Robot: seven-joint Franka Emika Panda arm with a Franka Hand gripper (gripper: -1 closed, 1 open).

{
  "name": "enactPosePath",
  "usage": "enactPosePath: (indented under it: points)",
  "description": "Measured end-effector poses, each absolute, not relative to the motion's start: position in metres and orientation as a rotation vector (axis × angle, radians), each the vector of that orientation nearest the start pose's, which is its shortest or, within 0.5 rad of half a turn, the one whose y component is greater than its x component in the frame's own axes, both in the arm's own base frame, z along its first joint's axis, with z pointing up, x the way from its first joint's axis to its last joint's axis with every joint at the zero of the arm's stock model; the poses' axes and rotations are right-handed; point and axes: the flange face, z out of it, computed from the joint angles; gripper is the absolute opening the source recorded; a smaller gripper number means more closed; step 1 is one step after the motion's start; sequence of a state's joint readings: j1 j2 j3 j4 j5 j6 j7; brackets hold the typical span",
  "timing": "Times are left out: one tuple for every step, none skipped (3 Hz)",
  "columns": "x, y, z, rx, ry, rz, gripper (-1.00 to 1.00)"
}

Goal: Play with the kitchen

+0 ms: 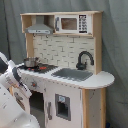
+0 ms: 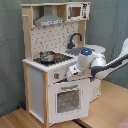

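Kitchen: one toy kitchen [image 1: 70,75], white with light-wood sides, standing upright on a wooden floor before a grey curtain; it fills the middle of both exterior views.
Upper shelf: one grey hood [image 2: 49,21] and one microwave panel [image 1: 70,23], side by side under the top board.
Back wall: one white tile-patterned backsplash between the shelf and the counter.
Oven door: one [image 2: 67,97], partly open, with a pale window, on the front below the stove.
Sink: one grey basin [image 1: 72,74] set into the counter, at the first exterior view's right of the stove.
Faucet: one black curved faucet [image 1: 84,59] just behind the sink.
Pot: one small metal pot [image 2: 46,56] on the dark stovetop [image 1: 41,67], near the backsplash.
Knobs: I cannot count them; my wrist hides that strip.
Edges and room: the counter ends in a rounded lip at the first exterior view's right; open floor lies in front of the oven door.
My arm: one, reaching in from the second exterior view's right, wrist bent toward the panel just under the stove's edge.
My gripper [image 2: 70,74]: pressed close to that front panel; whether the fingers are apart or together I cannot tell.
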State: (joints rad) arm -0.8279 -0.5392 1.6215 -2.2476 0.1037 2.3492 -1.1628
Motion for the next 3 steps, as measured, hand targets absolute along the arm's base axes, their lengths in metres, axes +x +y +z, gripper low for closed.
enactPosePath:
  points:
    - [0.339, 0.412, 0.353, 1.617, 2.198, 0.063, -1.0]
    - [0.333, 0.417, 0.353, 1.746, 2.132, 0.105, -1.0]
    - [0.316, 0.43, 0.353, 1.855, 2.102, 0.153, -1.0]
